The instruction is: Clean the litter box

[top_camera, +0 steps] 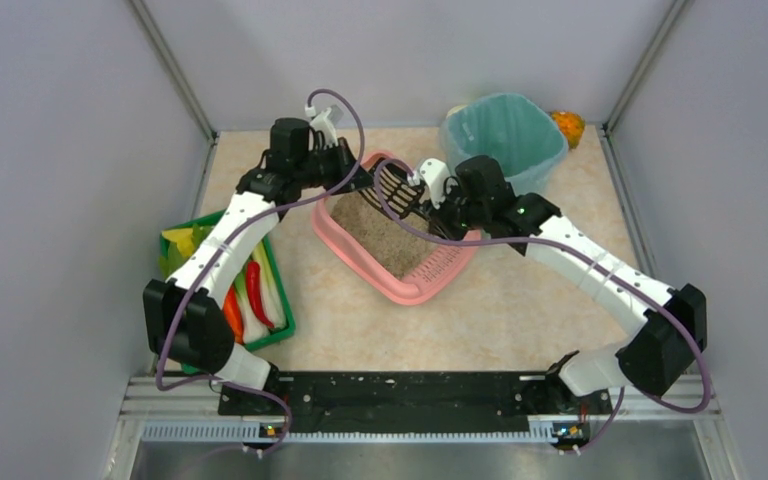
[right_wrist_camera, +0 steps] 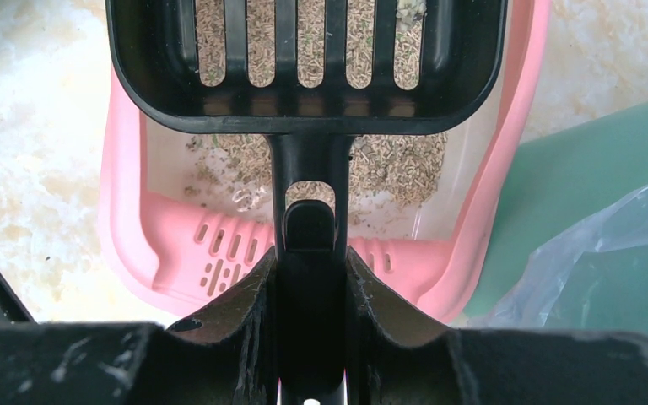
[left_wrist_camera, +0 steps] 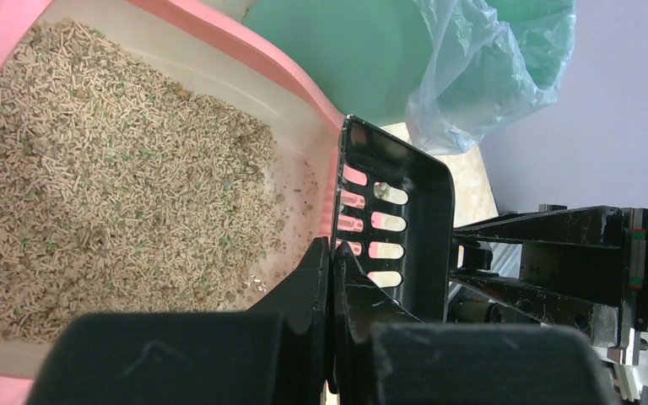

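No text, label, brand mark, number or sign can be read in any of the three views. The litter box [top_camera: 392, 290], the black scoop [right_wrist_camera: 308, 126] and the lined bin [top_camera: 505, 125] show plain surfaces only. Any marking on the arms is too small to make out.

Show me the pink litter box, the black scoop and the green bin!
litter box [top_camera: 438, 266]: top view, on its slotted pink ledge.
scoop [right_wrist_camera: 304, 118]: right wrist view, on the black near wall of its head.
bin [top_camera: 505, 125]: top view, on the teal liner inside.
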Motion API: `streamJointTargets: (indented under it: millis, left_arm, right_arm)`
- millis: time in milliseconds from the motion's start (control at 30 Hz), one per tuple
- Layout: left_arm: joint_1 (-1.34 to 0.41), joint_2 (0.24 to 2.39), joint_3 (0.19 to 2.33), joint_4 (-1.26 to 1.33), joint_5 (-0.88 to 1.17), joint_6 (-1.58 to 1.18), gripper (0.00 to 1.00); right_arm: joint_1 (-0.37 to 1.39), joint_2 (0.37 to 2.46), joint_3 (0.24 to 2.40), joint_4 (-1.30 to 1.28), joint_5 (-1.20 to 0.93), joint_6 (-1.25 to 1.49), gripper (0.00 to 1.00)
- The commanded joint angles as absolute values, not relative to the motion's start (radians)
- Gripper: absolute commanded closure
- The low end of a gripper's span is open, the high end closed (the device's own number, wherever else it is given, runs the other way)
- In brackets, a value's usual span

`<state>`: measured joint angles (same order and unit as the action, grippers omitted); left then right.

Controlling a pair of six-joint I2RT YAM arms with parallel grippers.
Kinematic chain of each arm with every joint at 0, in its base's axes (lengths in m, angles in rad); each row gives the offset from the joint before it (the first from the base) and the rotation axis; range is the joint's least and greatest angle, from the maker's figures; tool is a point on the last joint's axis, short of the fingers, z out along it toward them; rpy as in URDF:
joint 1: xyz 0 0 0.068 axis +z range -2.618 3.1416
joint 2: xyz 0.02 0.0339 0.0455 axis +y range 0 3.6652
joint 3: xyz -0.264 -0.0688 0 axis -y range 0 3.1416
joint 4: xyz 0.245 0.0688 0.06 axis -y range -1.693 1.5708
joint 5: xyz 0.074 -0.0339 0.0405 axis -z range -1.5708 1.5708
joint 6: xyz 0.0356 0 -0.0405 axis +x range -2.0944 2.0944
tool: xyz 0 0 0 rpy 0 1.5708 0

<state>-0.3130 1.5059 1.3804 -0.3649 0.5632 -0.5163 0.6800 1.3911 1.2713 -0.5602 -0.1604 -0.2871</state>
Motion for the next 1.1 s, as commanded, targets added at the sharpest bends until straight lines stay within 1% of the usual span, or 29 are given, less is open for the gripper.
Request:
streamJointTargets:
  millis: [0,133,267,400,600,667,733,767,833,867,900,933,1033,1067]
  left_arm:
    - [-0.295,1.506,1.427,-0.344,0.583,-0.540,1.00]
    - [-0.266,1.514,1.418,-0.337,0.610,-0.591,1.00]
    - [-0.252,1.524,1.411,-0.337,0.633,-0.629,1.00]
    - [-0.248,1.536,1.410,-0.341,0.656,-0.658,1.00]
    - [-0.247,1.547,1.410,-0.337,0.685,-0.692,1.00]
    - [-0.247,1.550,1.410,-0.338,0.696,-0.699,1.00]
    - [-0.245,1.554,1.410,-0.337,0.707,-0.706,1.00]
    - [-0.245,1.557,1.411,-0.336,0.710,-0.707,1.00]
    - [-0.245,1.558,1.409,-0.337,0.711,-0.705,1.00]
    - [-0.245,1.558,1.410,-0.339,0.708,-0.701,1.00]
    - [-0.243,1.557,1.410,-0.343,0.697,-0.700,0.99]
    - [-0.240,1.553,1.411,-0.346,0.687,-0.699,0.93]
    - [-0.221,1.523,1.420,-0.356,0.639,-0.682,0.66]
    - [-0.211,1.509,1.427,-0.365,0.614,-0.667,0.58]
  right_arm:
    - [0.695,1.332,1.257,-0.479,-0.184,-0.272,0.97]
    - [0.695,1.284,1.213,-0.436,-0.209,-0.272,0.84]
    - [0.695,1.199,1.141,-0.351,-0.241,-0.285,0.76]
    - [0.695,1.117,1.057,-0.233,-0.260,-0.291,0.71]
    - [0.695,1.062,0.997,-0.152,-0.275,-0.288,0.69]
    - [0.695,1.058,0.998,-0.149,-0.283,-0.287,0.72]
    - [0.695,1.056,0.999,-0.147,-0.288,-0.283,0.82]
    - [0.695,1.054,1.001,-0.145,-0.291,-0.281,0.89]
    - [0.695,1.050,1.004,-0.143,-0.294,-0.280,0.98]
    - [0.695,1.050,1.008,-0.144,-0.295,-0.279,1.00]
    - [0.695,1.049,1.014,-0.148,-0.296,-0.278,1.00]
    - [0.695,1.050,1.022,-0.155,-0.294,-0.278,1.00]
    - [0.695,1.068,1.066,-0.218,-0.261,-0.276,1.00]
    - [0.695,1.083,1.090,-0.253,-0.242,-0.276,1.00]
